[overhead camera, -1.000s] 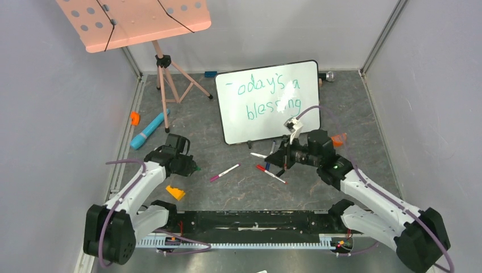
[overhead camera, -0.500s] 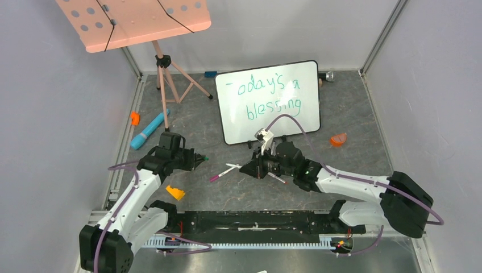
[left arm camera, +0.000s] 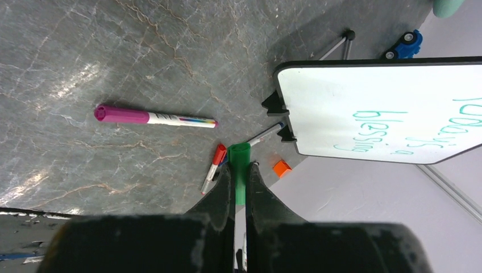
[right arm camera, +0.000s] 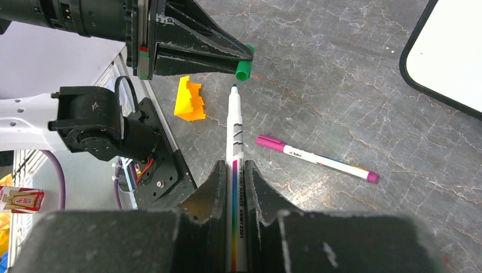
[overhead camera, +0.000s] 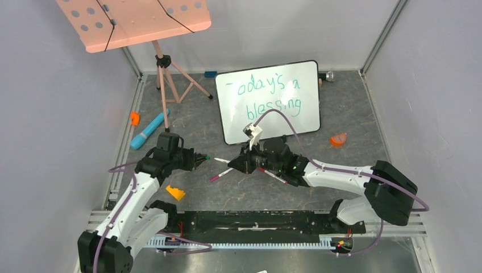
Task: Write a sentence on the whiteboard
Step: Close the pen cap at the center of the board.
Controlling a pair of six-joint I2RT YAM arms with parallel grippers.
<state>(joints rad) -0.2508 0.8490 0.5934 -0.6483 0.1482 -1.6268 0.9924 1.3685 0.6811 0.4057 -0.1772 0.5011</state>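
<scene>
While left gripper point(left arm camera: 240, 167) pinches green cap point(left arm camera: 239, 152), right gripper point(right arm camera: 234, 165) clamps marker point(right arm camera: 235, 125) mid-barrel, tip bare; both likely light, stiff, slick plastic. Sentence point(overhead camera: 273, 107) on whiteboard point(overhead camera: 233, 122) looks done.

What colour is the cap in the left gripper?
Green. The marker cap shows best in the left wrist view.

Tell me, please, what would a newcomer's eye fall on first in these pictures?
Mid-scene, the right gripper holds a white marker, its tip aimed at the green cap clamped in the left gripper. Behind stands the whiteboard with its teal sentence; a pink music stand sits back left.
</scene>
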